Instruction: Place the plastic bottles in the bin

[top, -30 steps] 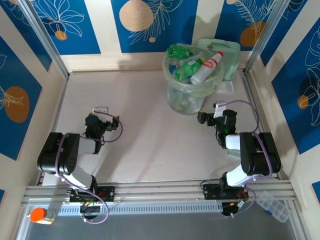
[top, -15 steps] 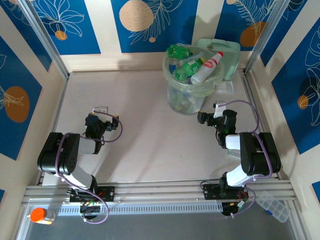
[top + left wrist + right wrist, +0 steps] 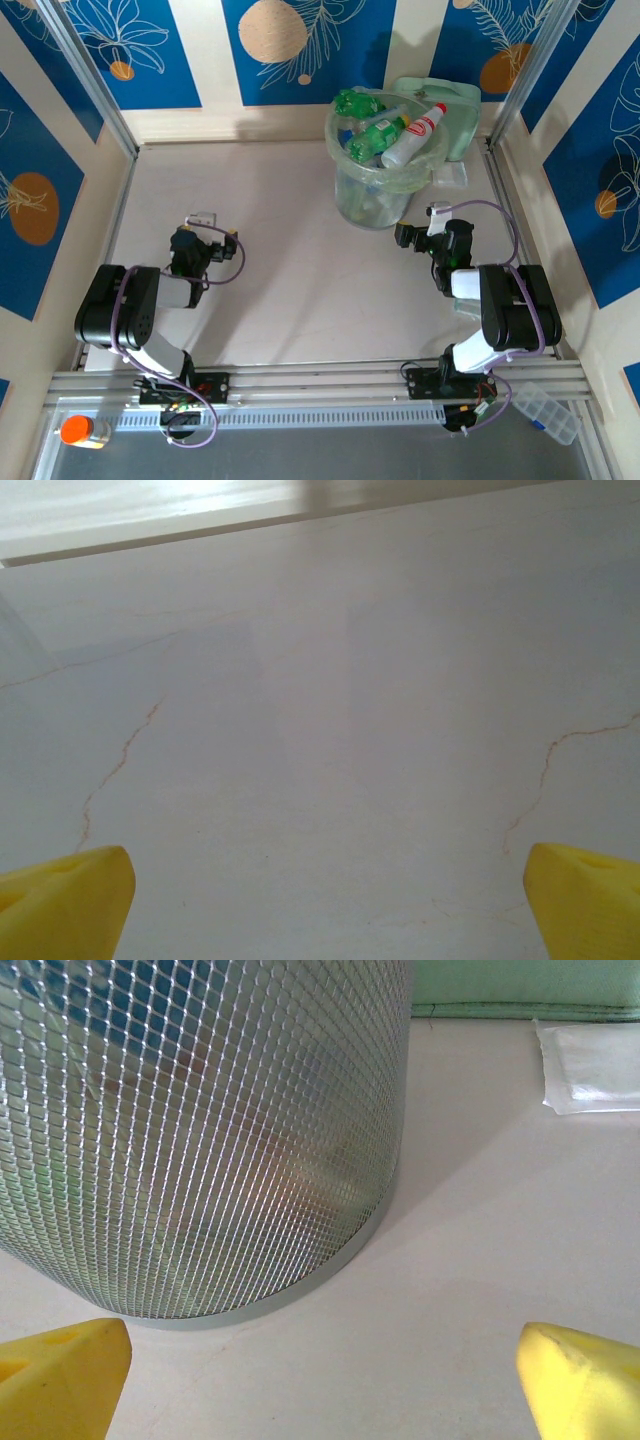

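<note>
The round silvery wire-mesh bin (image 3: 352, 195), lined with a translucent pale-green plastic bag, stands toward the far right of the pale marbled surface (image 3: 290, 250). The small crushed plastic bottles (image 3: 372, 137) are piled inside it up to the rim. Green soda ones and a white bottle with a red cap (image 3: 414, 138) lie on top, and others show dimly through the wall. A pale-green soft case (image 3: 458, 105) lies just behind the bin. The right claw (image 3: 408, 236) sits low near the bin's base, its yellow fingertips (image 3: 62, 1375) spread wide apart with nothing between them. In the right wrist view the bin (image 3: 200, 1130) rises close ahead, its wall showing a fine mesh pattern, with a small clear plastic packet (image 3: 590, 1065) on the surface to its right. The left claw (image 3: 200, 228) hangs low at the left side, well apart from the bin, fingers wide apart and empty over bare surface
</note>
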